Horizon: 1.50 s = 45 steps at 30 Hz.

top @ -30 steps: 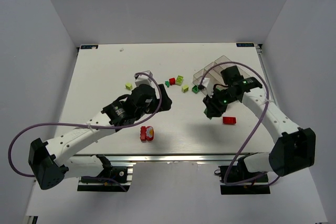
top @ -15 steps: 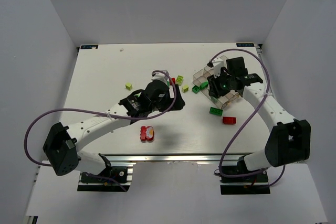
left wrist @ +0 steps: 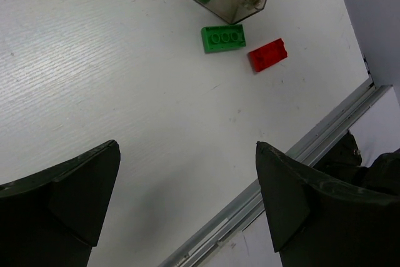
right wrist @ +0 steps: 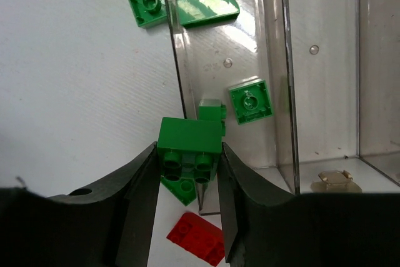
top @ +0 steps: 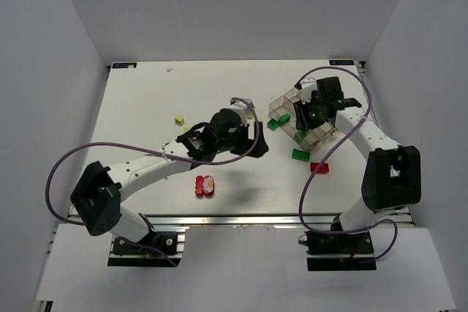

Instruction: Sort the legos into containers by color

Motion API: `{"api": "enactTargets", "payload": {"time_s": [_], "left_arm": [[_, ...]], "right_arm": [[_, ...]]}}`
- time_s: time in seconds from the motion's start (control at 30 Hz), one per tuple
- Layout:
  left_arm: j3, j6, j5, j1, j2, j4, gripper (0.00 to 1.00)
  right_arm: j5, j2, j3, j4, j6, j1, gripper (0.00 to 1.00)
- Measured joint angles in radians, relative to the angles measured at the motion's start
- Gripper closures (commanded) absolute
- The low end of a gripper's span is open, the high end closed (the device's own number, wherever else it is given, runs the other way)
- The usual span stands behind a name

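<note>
My right gripper (right wrist: 189, 154) is shut on a dark green brick (right wrist: 189, 137) and holds it above the near-left edge of the clear tray (right wrist: 284, 92). In that compartment lie a rounded green brick (right wrist: 205, 10), a square green one (right wrist: 250, 101) and a small green one (right wrist: 211, 110). In the top view the right gripper (top: 301, 116) hangs over the tray (top: 316, 135). My left gripper (left wrist: 187, 146) is open and empty above bare table; in the top view it (top: 252, 144) is left of the tray. A green brick (left wrist: 223, 37) and a red brick (left wrist: 267, 54) lie in front of the tray.
Left of the tray lie a green brick (top: 273, 123) and a pale yellow-green brick (top: 179, 119) farther left. A red piece with a yellow part (top: 205, 185) lies near the front edge. A small gold-coloured latch (right wrist: 334, 179) sits on the tray's outer near side. The table's metal front rail (left wrist: 281, 173) is close.
My right gripper has carried the green brick from the table up over the tray, uncovering a green brick beside the red one. My left arm has swung right toward the tray.
</note>
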Motion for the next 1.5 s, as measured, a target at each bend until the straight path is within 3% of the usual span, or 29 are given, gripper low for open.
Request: {"api": "enactTargets", "payload": {"time_s": [0.03, 0.17, 0.37, 0.53, 0.7, 0.83, 1.03, 1.2, 1.5], "left_arm": [[0.004, 0.016, 0.008, 0.0, 0.0, 0.003, 0.02], [0.027, 0.057, 0.024, 0.0, 0.004, 0.01, 0.02], [0.032, 0.111, 0.047, 0.0, 0.023, 0.033, 0.02], [0.032, 0.209, 0.134, 0.0, 0.034, 0.071, 0.02], [0.019, 0.32, 0.249, 0.0, 0.037, 0.128, 0.02], [0.003, 0.44, 0.365, 0.0, 0.082, 0.225, 0.04], [0.186, 0.625, 0.513, 0.0, 0.353, 0.201, 0.33], [0.255, 0.734, 0.56, 0.0, 0.5, 0.164, 0.31], [0.224, 0.867, 0.557, 0.0, 0.512, 0.243, 0.21]], "right_arm": [[0.0, 0.009, 0.004, 0.003, 0.001, -0.004, 0.73], [0.0, 0.039, 0.014, 0.012, 0.0, -0.021, 0.43], [-0.026, 0.047, 0.02, 0.006, -0.031, -0.029, 0.24], [-0.154, 0.043, 0.067, -0.053, -0.145, -0.056, 0.24], [-0.365, -0.026, 0.111, -0.203, -0.429, -0.104, 0.3], [-0.494, -0.105, 0.113, -0.277, -0.549, -0.167, 0.3], [-0.627, -0.139, 0.168, -0.352, -0.601, -0.338, 0.3], [-0.692, -0.213, 0.149, -0.365, -0.6, -0.409, 0.3], [-0.801, -0.314, 0.066, -0.362, -0.572, -0.514, 0.3]]}}
